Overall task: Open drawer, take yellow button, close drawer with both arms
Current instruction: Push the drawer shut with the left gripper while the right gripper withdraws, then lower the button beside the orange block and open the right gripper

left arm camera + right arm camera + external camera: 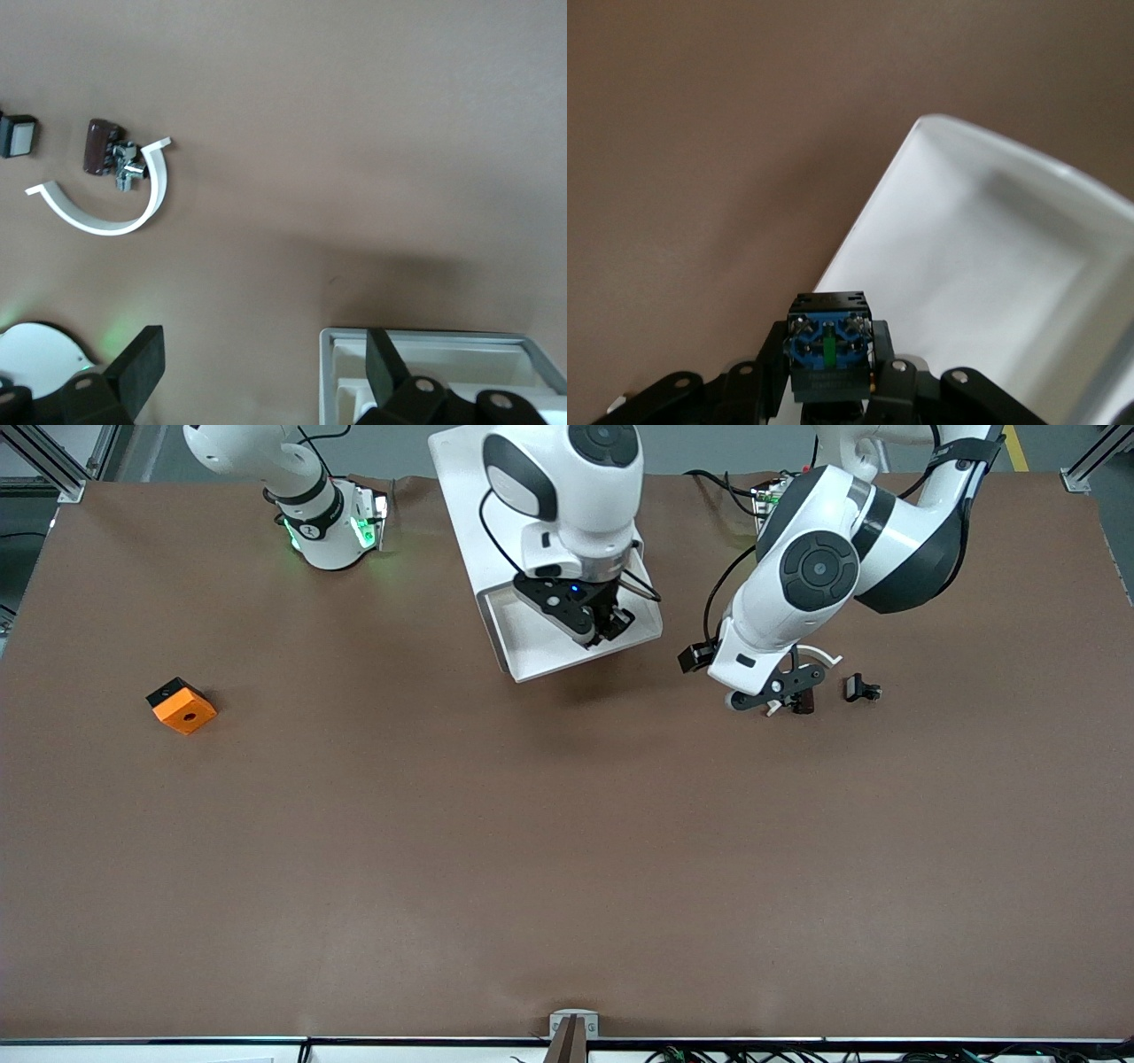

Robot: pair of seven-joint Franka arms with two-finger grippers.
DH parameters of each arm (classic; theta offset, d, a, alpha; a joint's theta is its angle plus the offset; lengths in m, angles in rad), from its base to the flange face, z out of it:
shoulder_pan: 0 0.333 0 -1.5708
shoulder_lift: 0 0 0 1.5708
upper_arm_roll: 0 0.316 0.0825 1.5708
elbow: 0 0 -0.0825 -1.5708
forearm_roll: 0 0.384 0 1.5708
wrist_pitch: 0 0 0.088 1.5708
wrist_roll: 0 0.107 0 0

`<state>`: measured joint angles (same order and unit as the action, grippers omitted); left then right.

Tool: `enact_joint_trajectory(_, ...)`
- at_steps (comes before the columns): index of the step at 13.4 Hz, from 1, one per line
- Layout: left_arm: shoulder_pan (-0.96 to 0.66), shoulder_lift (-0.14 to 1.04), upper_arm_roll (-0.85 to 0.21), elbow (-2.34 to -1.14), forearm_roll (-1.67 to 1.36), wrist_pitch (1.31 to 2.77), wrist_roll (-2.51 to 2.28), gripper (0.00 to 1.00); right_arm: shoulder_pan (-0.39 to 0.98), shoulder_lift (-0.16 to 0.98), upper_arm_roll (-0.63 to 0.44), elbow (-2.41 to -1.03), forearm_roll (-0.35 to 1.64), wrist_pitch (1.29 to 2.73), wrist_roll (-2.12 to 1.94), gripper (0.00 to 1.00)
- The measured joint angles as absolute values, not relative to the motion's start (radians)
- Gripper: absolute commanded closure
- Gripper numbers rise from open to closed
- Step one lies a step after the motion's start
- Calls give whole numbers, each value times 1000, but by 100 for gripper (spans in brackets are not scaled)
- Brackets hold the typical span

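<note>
R gripper has the button; drawer stands open under it

We see the right gripper (609,622) over the open drawer (532,646), near the table's robot-side edge, jaws clamped on the button (829,347), blue base showing in the right wrist view. The left gripper (784,695) hangs wide open, empty, over the table beside the drawer toward the left arm's end, by a white arc (106,208) and brown clip (97,146). Our call: w/ the button lifted clear, closing is next; the drawer's long axis runs toward the cabinet (461,478), so the push goes along it, and the left arm is the free 1.
</note>
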<state>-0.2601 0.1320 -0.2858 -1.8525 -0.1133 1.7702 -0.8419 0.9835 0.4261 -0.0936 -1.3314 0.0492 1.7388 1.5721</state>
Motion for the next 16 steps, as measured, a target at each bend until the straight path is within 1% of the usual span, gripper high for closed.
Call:
enact_joint_trajectory(4, -269, 135, -296, -1862, -113, 1852, -874, 0, 822, 299, -103, -1290, 78, 1578, 1288, 100)
enact_joint_trajectory(6, -308, 152, -302, -1866, -108, 1915, -926, 0, 701, 245, -107, -1291, 80, 1507, 1103, 100)
enact_joint_trajectory(8, -343, 179, -306, -1868, -83, 1978, -984, 0, 565, 215, -110, -1306, 82, 1475, 906, 100)
enact_joint_trajectory(12, -392, 231, -309, -1867, -69, 2063, -1035, 0, 317, 207, -114, -1379, 83, 1491, 550, 100)
enact_joint_trajectory(14, -416, 243, -309, -1867, -41, 2089, -1064, 0, 205, 208, -115, -1452, 83, 1558, 393, 100)
enact_joint_trajectory(16, -440, 256, -310, -1868, -13, 2090, -1107, 0, 115, 211, -115, -1569, 80, 1671, 261, 100)
